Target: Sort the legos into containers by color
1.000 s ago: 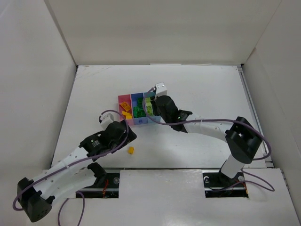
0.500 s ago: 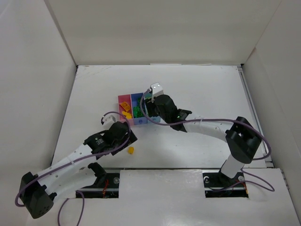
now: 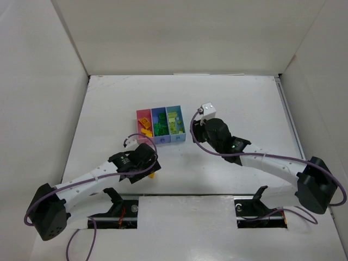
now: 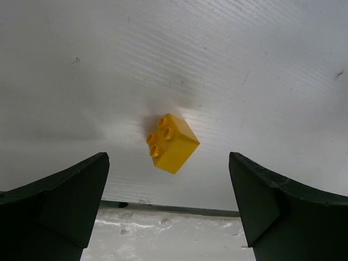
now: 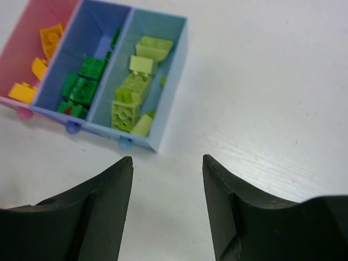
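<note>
white table [image 3: 244, 109]: one yellow studded plastic brick [image 4: 171, 142] unsorted at six o'clock from joined pastel plastic bins [image 5: 173, 81]; left end effector [image 4: 167, 163], right end effector [image 5: 167, 160] open, empty.

- Bright, even overhead light fills the top view; the white counter [image 3: 234, 103] shows no glare, only faint, soft-edged shadows.
- Left wrist view: the yellow brick [image 4: 172, 142] is sharp, with a smudged grey shadow just above it; the dark jaws blur in the lower corners.
- Right wrist view: the bins [image 5: 173, 81] are motion-blurred but well lit, while the near jaws are crisp.
</note>
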Robot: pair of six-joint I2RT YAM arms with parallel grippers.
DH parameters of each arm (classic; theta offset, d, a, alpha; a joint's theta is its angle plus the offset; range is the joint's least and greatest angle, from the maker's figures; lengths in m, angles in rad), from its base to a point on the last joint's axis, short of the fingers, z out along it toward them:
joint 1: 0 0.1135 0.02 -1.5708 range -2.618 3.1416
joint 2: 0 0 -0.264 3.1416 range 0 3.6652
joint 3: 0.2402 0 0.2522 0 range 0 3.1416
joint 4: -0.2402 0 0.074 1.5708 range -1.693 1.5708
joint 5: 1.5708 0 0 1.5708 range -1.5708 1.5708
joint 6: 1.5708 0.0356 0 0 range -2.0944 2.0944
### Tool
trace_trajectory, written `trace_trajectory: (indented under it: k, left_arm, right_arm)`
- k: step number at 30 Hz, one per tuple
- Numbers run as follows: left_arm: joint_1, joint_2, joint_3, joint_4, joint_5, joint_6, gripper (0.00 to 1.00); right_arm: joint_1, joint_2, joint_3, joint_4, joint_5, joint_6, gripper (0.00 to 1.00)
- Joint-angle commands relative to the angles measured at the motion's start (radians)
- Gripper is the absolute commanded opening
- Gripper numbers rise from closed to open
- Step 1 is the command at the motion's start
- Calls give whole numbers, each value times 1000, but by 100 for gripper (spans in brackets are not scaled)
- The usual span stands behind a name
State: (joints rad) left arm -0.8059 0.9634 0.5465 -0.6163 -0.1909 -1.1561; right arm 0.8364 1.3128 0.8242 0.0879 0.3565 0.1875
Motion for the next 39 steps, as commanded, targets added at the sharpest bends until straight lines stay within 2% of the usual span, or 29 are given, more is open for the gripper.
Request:
trace_trajectory:
  k: [1,5,10,12,13,21,27,31,35,38,39]
  left_arm:
    - [-7,40,-5,21,-2,50,89]
    - [-7,100,21,21,-15,50,83]
    - [-16,178,41,21,-38,72,65]
    - [-16,193,41,32,-38,81,63]
    - [-16,202,41,42,-38,90,55]
    - [-26,212,73,43,-47,114,26]
    - [-26,190,157,18,-87,134,21]
    - [-26,164,280,-26,-212,159,23]
    - [100,193,435,25,-271,268,24]
    - [187,257,490,111,-260,378,24]
    - [256,277,524,143,-245,403,24]
  right_arm:
    - [-23,-70,-59,-30,24,58,59]
    - [-63,-138,-114,-51,33,79,59]
    - [-92,-202,-161,-69,33,101,59]
    - [-102,-216,-171,-70,33,110,58]
    - [-112,-231,-181,-70,33,110,58]
    - [-145,-282,-214,-70,33,119,58]
    - [-174,-310,-223,-79,33,119,58]
    - [-204,-331,-232,-79,33,119,58]
    - [-227,-340,-232,-88,33,119,58]
    - [-252,-340,-221,-97,33,107,58]
    - [-263,-340,-221,-97,33,107,58]
